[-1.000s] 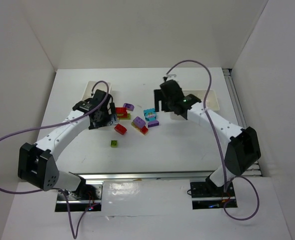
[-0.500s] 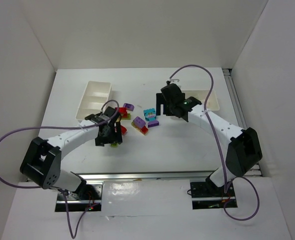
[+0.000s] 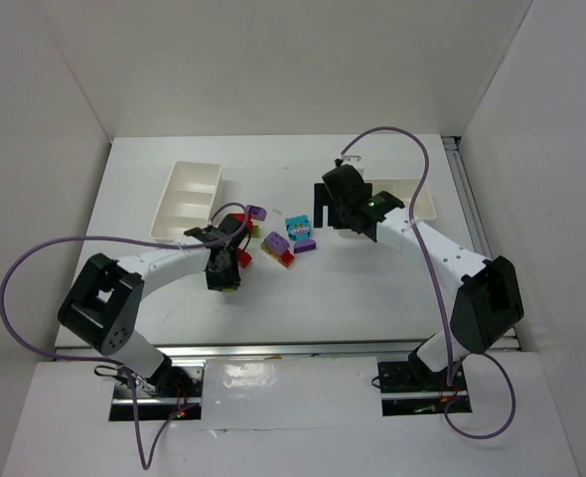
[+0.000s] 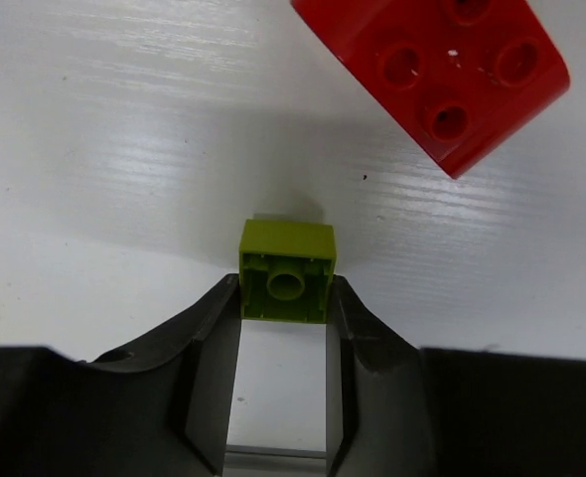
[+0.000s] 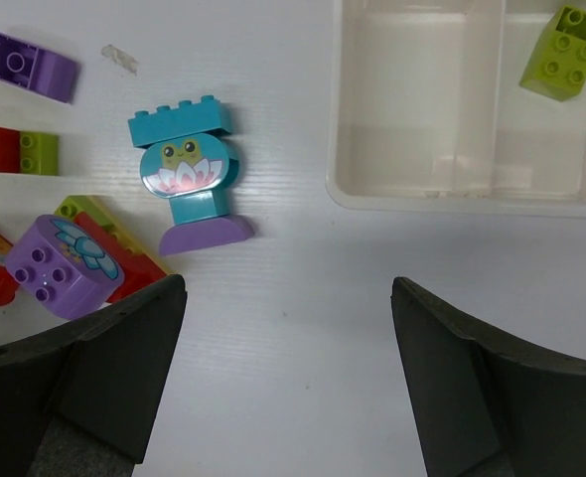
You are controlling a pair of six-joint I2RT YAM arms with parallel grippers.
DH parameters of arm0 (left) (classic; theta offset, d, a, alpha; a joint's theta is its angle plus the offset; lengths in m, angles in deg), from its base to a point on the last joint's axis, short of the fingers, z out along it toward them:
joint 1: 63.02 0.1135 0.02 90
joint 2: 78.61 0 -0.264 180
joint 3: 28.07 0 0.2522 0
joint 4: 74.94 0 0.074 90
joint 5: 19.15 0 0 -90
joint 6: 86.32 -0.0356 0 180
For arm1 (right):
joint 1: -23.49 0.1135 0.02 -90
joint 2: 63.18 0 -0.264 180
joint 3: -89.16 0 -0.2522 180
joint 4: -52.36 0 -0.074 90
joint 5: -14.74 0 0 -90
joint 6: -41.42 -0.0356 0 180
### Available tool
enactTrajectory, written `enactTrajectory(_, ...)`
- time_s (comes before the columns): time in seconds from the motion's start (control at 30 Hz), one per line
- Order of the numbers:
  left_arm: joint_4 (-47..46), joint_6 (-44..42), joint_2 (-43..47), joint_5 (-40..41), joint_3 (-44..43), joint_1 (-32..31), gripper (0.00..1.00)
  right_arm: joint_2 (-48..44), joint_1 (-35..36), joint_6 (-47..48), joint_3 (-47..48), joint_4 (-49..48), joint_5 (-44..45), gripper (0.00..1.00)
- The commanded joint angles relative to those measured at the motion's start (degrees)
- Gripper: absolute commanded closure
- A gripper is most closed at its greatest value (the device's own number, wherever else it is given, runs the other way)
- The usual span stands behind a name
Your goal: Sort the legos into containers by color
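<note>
We are pinching a small, square lime green brick (image 4: 286,260) between the matte black fingers of our left gripper (image 4: 286,298). It is lying on the faintly streaked white table (image 4: 94,129), with a hollow round peg on the face turned to the wrist camera. A glossy red brick (image 4: 442,75) with four hollow studs is lying near it, apart. Our right gripper (image 5: 288,288) is hovering with its fingers spread wide, holding nothing, just beside a translucent white tray (image 5: 422,204). A lime six-stud brick (image 5: 563,52) is resting in one compartment. A cyan piece (image 5: 184,159) printed with a frog is touching a purple domed piece (image 5: 206,237).
</note>
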Motion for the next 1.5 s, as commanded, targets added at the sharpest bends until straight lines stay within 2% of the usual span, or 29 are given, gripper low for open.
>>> enactTrajectory(0.0, 0.31, 0.12, 2.58, 0.49, -2.36, -1.11, 0.68, -3.30, -0.49, -0.12, 2.11, 1.19, 2.83, 0.09)
enactTrajectory(0.03, 0.93, -1.02, 3.29, -0.29, -3.24, -1.98, 0.73, -3.30, -1.80, -0.12, 2.11, 1.80, 2.84, 0.09)
enactTrajectory(0.17, 4.19, -5.68, 6.81, -3.36, -9.83, -6.03, 0.77, -5.14, -6.28, -0.73, 2.11, 2.86, 2.31, 0.09)
enactTrajectory(0.27, 4.19, -11.13, 6.82, -10.56, -18.25, -9.19, 0.78, -7.78, -11.20, -4.76, 1.24, 4.96, 3.18, 0.09)
enactTrajectory(0.3, 4.19, -13.05, 5.85, -15.98, -23.24, -9.20, 0.78, -9.27, -12.34, -6.78, 0.18, 4.19, 3.19, 0.09)
enactTrajectory(0.37, 3.67, -13.60, 2.79, -20.76, -28.62, -9.20, 0.78, -14.63, -15.68, -8.81, -3.95, 1.47, 3.71, 0.09)
enactTrajectory(0.57, -0.73, -14.13, -16.63, -31.14, -49.71, -10.25, 0.83, -21.49, -21.75, -17.86, -7.47, 5.75, 7.93, 0.09)
enactTrajectory(0.6, -1.43, -14.13, -19.44, -33.41, -56.18, -10.25, 0.85, -22.19, -21.76, -20.05, -8.26, 6.46, 8.72, 0.09)
enactTrajectory(0.63, -1.43, -14.13, -25.21, -34.91, -59.64, -10.78, 0.85, -23.59, -22.46, -21.37, -9.22, 7.07, 8.73, 0.09)
enactTrajectory(0.7, -1.43, -13.52, -30.60, -38.42, -66.23, -10.78, 0.85, -25.53, -22.99, -24.10, -10.54, 7.61, 9.61, 0.09)
enactTrajectory(0.73, -2.22, -13.51, -35.76, -39.31, -72.53, -11.30, 0.85, -27.46, -23.51, -24.63, -11.94, 8.13, 9.61, 0.09)
enactTrajectory(0.83, -3.18, -12.56, -43.44, -41.42, -85.37, -11.83, 0.85, -30.36, -23.52, -26.83, -13.10, 8.13, 9.61, 0.09)
enactTrajectory(0.9, -5.90, -11.06, -48.01, -41.96, -88.49, -11.84, 0.85, -31.51, -24.05, -27.54, -13.63, 9.01, 9.61, 0.09)
enactTrajectory(1.1, -20.75, -5.43, -51.80, -38.72, -87.17, -11.84, 0.85, -36.17, -24.05, -27.81, -15.74, 9.72, 11.89, 0.09)
enactTrajectory(1.27, -27.09, -2.97, -56.81, -32.48, -90.43, -11.84, 0.85, -36.79, -24.57, -27.28, -14.95, 11.91, 12.51, 0.09)
enactTrajectory(1.47, -29.82, -1.82, -61.12, -28.42, -91.49, -11.84, 0.79, -35.13, -24.57, -25.34, -13.54, 12.18, 10.58, 0.09)
